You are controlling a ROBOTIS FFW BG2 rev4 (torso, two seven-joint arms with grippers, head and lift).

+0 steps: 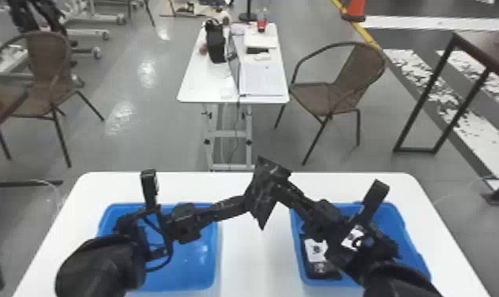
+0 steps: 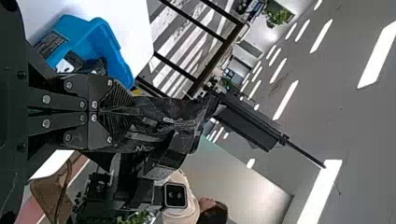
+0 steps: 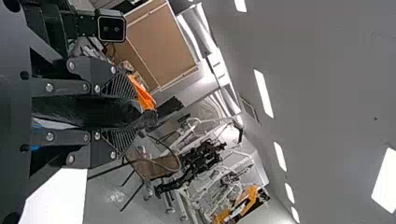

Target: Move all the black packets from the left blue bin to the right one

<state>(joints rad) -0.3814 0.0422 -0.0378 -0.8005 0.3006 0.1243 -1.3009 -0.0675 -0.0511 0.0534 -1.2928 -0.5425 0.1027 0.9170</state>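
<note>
Above the table's middle, between the bins, a black packet (image 1: 270, 191) is shut in my left gripper (image 1: 244, 200). The left wrist view has this packet (image 2: 163, 122) sticking out crumpled from my left gripper (image 2: 116, 113). At the packet's right side is my right gripper (image 1: 289, 190). From its wrist, my right gripper (image 3: 120, 113) is nearly shut, with black packet material (image 3: 88, 111) between its fingers. The left blue bin (image 1: 193, 268) lies under the left arm, which hides part of it. Packets with white labels (image 1: 319, 266) lie in the right blue bin (image 1: 408, 249), partly behind the right arm.
Both bins stand on a white table (image 1: 254, 272), with a strip of tabletop between them. Beyond it are a smaller white table (image 1: 205, 85) with a laptop and brown chairs (image 1: 331, 91) on the floor.
</note>
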